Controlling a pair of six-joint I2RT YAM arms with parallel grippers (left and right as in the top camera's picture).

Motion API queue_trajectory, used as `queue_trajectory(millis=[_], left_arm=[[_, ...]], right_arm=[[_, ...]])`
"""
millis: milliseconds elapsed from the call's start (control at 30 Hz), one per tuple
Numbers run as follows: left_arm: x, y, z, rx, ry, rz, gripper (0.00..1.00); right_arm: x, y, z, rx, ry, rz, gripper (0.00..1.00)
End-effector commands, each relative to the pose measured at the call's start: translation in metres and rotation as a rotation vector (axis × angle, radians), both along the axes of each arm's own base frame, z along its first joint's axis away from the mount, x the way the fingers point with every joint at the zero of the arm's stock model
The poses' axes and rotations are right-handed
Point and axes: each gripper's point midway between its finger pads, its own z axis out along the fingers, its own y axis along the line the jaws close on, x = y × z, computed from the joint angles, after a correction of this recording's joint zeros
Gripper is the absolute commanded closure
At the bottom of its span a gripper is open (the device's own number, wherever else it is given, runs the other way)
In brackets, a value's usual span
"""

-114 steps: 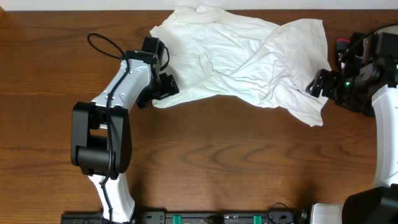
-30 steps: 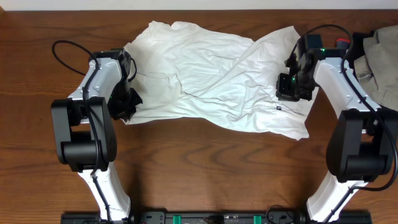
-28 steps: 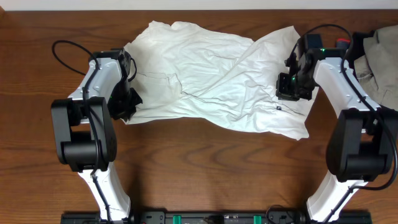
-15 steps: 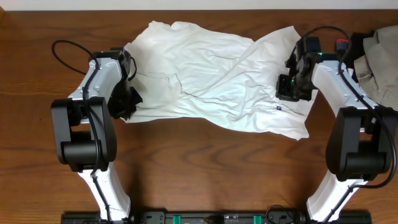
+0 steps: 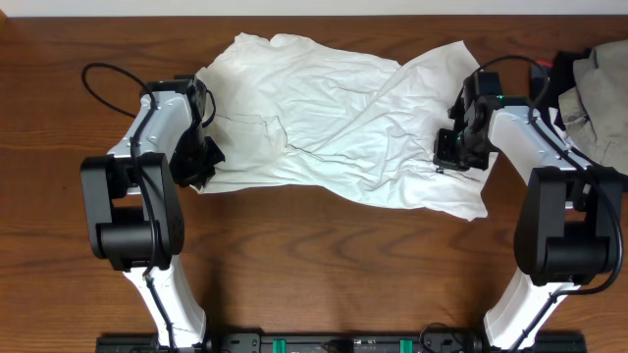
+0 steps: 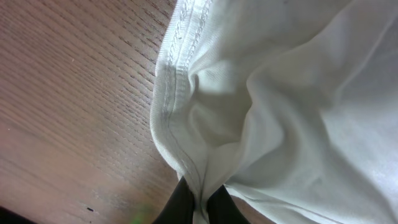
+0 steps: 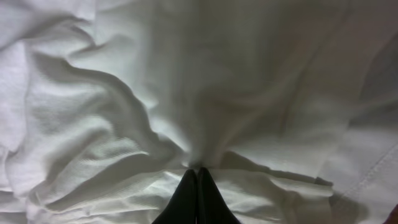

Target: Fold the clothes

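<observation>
Shifted slightly toward six o'clock, right fingers (image 7: 188,200) pinch the shirt (image 5: 334,118) at three o'clock; left fingers (image 6: 179,204) pinch its hem at nine o'clock.

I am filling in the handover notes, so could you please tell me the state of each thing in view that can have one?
shirt: unfolded, spread wrinkled on the table.
left gripper: shut on the shirt's stitched hem.
right gripper: shut on a pinch of the shirt's fabric.
grey-green garment: crumpled at the table's edge, untouched.
</observation>
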Motion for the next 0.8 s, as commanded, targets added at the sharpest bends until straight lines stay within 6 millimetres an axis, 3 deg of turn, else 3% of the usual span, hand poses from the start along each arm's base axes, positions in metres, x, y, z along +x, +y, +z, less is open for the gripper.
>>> queue_trajectory(millis=[0,333,767], left_arm=[[0.0,0.006,0.007,0.018,-0.018,-0.011,0.94],[0.0,0.009,0.008,0.029,-0.015,-0.033,0.94],[-0.015,0.021,0.013,0.1,0.054,-0.05,0.94]], right_arm=[[-0.003,-0.01,-0.006,-0.038,0.017,-0.023,0.99],[-0.012,-0.013,-0.025,-0.05,0.019,-0.041,0.99],[-0.01,-0.035,-0.026,-0.071,0.009,-0.103,0.99]])
